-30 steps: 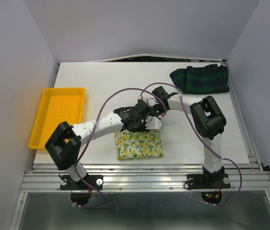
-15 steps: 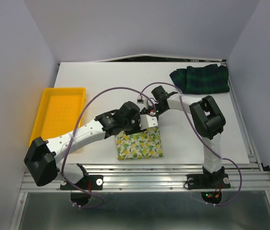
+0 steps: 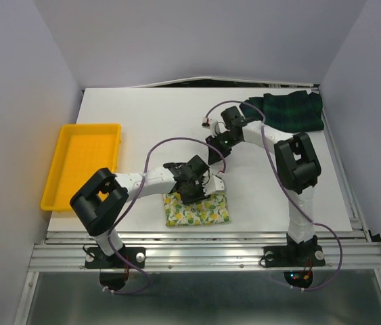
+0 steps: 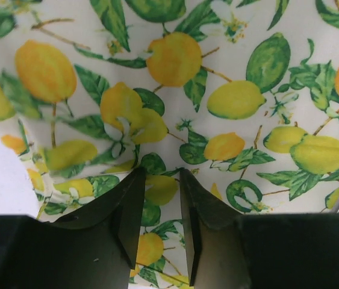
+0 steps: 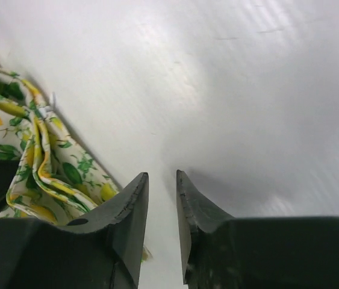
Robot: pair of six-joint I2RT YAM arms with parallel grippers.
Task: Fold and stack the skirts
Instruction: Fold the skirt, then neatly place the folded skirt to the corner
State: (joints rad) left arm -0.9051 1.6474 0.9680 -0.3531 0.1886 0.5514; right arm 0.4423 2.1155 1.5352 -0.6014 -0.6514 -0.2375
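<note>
The lemon-print skirt (image 3: 198, 210) lies folded near the table's front edge. It fills the left wrist view (image 4: 175, 60) and shows at the left of the right wrist view (image 5: 31, 156). My left gripper (image 3: 204, 188) is low over its back edge, jaws a narrow gap apart with nothing between them (image 4: 160, 171). My right gripper (image 3: 215, 143) hovers over bare table behind the lemon skirt, jaws a narrow gap apart and empty (image 5: 162, 174). The green-and-navy plaid skirt (image 3: 285, 112) lies bunched at the back right, apart from both grippers.
A yellow plastic tray (image 3: 60, 177) sits at the table's left edge. The white table (image 3: 149, 115) ends at a metal rail in front. Purple cables loop above both arms.
My right gripper has drawn back from the lemon skirt toward the plaid one. My left arm has swung around and its gripper now sits lower over the lemon skirt's back edge.
</note>
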